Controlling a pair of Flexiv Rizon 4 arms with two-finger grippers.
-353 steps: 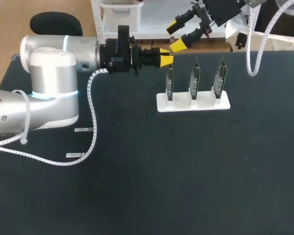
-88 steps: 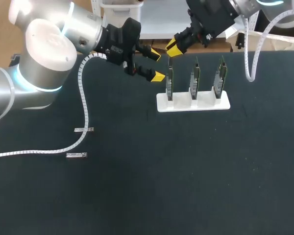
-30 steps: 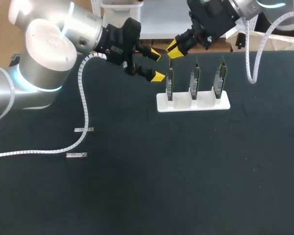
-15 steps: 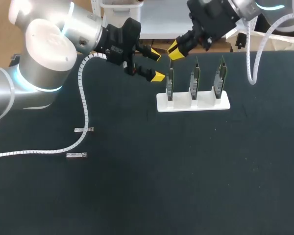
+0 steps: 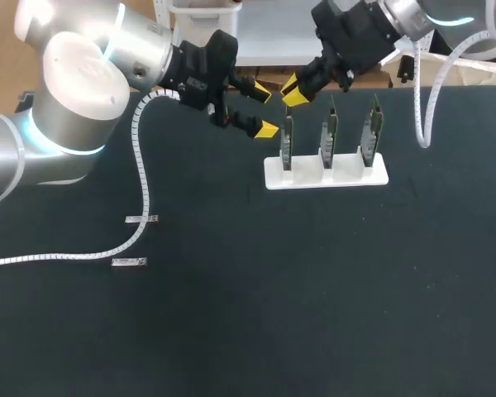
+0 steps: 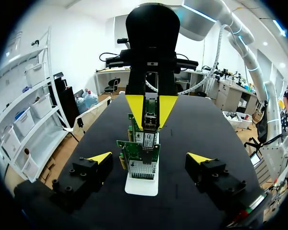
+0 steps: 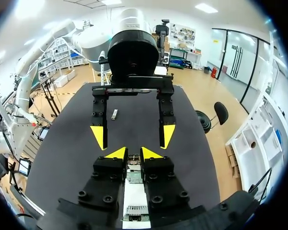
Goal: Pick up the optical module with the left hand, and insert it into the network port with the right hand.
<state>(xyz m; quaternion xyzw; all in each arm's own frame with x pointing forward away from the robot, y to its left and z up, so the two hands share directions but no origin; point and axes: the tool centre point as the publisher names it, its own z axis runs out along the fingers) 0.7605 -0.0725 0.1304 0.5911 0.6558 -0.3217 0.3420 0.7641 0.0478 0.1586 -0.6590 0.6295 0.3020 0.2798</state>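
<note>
Letting go of the small silver optical module (image 6: 150, 116), the right gripper (image 5: 293, 91) is holding still at the leftmost green network card (image 5: 287, 141), so insertion is finishing. The left gripper (image 5: 264, 111) is gaping wide, empty.

You have even, bright light from overhead in all three views. In the head view the matte black table top (image 5: 314, 289) soaks it up, so shadows barely show on it, while the white plastic card holder (image 5: 326, 175) between two and three o'clock stands out brightly. Glare sits on the left arm's glossy silver-white shell (image 5: 83, 74) at ten o'clock, nearly washing it out, above its glowing pale-blue ring (image 5: 66, 149). In the left wrist view the small silver metal optical module (image 6: 150, 115), at twelve o'clock from the left gripper (image 6: 149, 157), catches a glint, and the table's edges bow outward.
</note>
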